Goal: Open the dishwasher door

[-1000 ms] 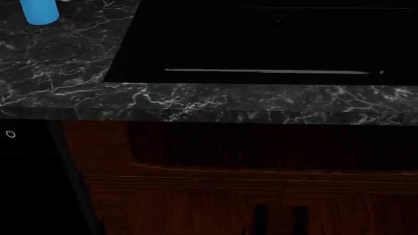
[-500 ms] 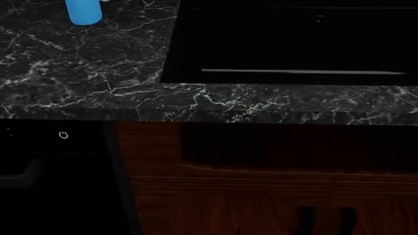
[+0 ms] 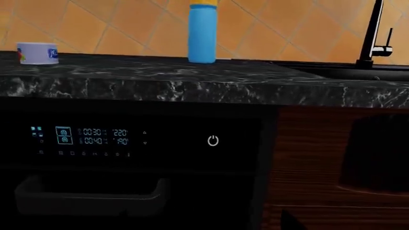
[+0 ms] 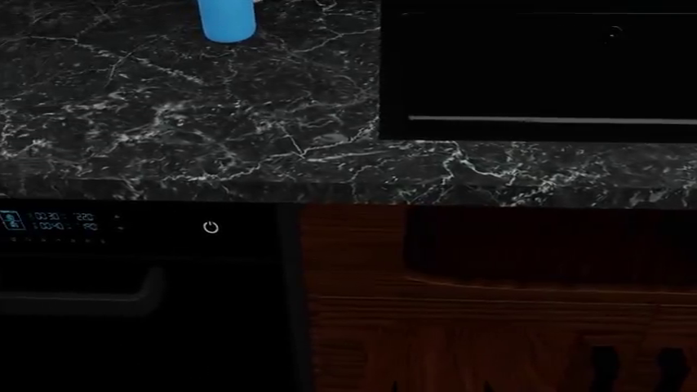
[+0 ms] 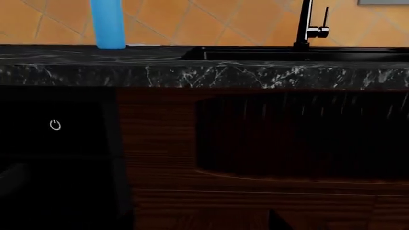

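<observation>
1. The worktop runs across the top of everything, with the dishwasher door tucked under its left part.
2. The door's handle sits just below the control strip, and the power symbol is right of the digits on that strip.
3. Right of the door you get the cabinet fronts, also under the worktop.
4. The sink is set into the worktop on the right, above those cabinets, with the tap behind it.
5. The bottle stands on the worktop, back left of the sink.
6. In the left wrist view, a tub sits on the worktop, well apart from the bottle, on the far side from the sink.
</observation>
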You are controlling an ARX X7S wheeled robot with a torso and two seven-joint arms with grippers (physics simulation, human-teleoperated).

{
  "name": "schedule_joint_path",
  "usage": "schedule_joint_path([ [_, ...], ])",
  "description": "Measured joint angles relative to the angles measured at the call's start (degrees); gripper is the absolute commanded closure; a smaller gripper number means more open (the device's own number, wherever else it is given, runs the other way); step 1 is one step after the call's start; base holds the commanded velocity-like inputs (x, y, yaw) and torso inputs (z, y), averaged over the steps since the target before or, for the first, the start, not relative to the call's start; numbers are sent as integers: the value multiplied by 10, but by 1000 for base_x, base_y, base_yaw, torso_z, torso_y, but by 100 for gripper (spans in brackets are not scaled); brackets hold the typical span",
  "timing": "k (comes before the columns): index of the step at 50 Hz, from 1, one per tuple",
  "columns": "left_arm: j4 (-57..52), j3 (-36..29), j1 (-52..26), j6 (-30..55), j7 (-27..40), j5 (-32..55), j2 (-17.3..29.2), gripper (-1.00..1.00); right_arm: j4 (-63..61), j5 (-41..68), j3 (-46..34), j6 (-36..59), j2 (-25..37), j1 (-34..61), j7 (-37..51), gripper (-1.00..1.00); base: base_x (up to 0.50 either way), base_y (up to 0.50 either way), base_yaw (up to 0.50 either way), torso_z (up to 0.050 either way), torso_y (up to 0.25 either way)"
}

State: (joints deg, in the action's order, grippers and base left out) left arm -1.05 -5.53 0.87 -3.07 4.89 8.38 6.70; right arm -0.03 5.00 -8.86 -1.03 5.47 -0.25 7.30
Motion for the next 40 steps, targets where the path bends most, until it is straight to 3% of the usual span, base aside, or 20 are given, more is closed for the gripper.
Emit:
schedule_joint_path([
  [20,6,-9,2,-15,6,11,10,-100,0,12,-12,-5,11,0,13,-100,0,423,0,0,0],
  [29,14,-14,-1,-22,7,15,13,-100,-5,20,-13,-6,14,-1,19,-100,0,17,0,0,0],
  [40,14,-11,-5,-12,13,37,12,-100,-10,22,-15,-10,18,-3,31,-100,0,0,0,-48,0],
])
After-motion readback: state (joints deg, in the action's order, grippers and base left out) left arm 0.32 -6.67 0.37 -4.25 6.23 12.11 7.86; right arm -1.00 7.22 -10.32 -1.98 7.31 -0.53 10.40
